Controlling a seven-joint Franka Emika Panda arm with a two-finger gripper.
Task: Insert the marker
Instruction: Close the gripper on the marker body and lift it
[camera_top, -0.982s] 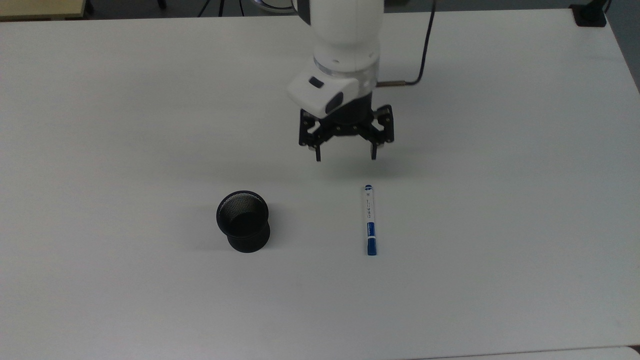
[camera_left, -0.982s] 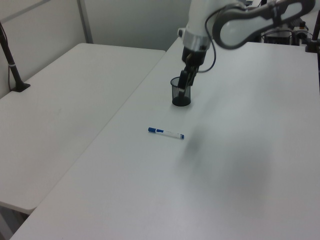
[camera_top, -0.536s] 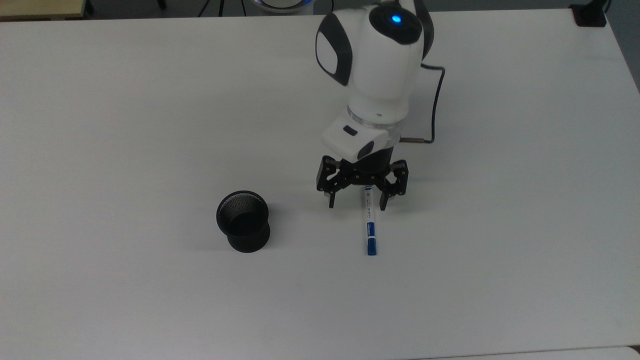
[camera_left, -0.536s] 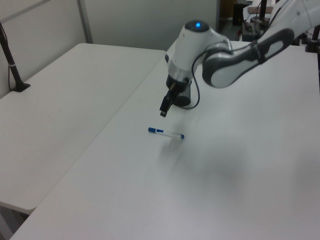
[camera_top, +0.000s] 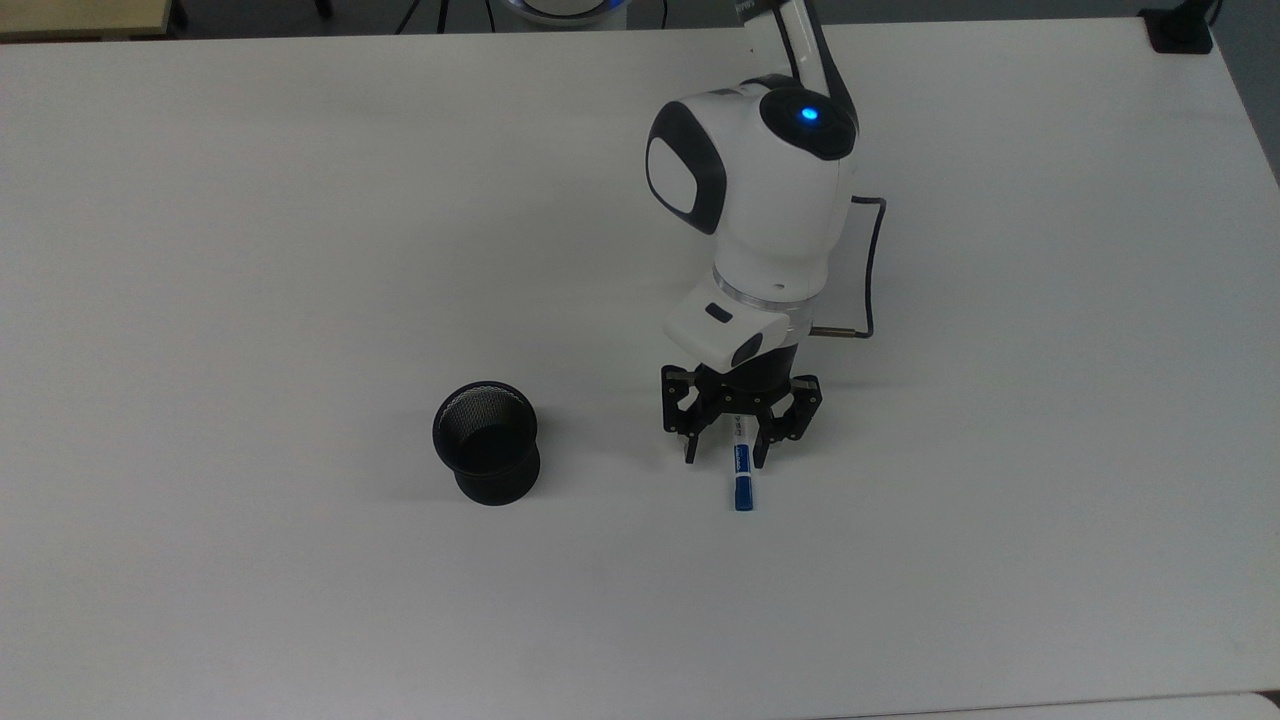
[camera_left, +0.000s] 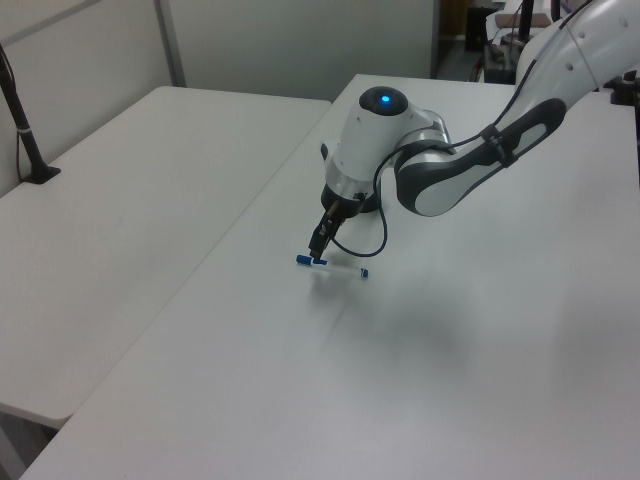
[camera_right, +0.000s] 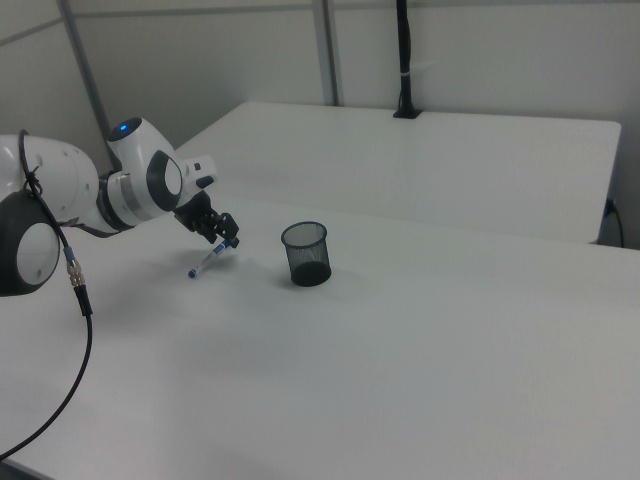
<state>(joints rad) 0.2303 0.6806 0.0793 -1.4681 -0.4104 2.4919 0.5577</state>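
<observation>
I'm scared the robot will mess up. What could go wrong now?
The open gripper straddles the marker near its blue-capped end, not its middle, so the marker might tip or slip when lifted. The round marker lies flat on the smooth table, so a finger bump could roll it away. The black mesh cup is light-looking and could topple.

Black mesh cup upright on white table, second table beside

— So where are we, a lab?
— Looks like one: plain white tables pushed side by side, bare grey partition walls, a black clamp-on pole at a table edge.
— And that white robot arm?
— Cabled up, blue light glowing.
</observation>
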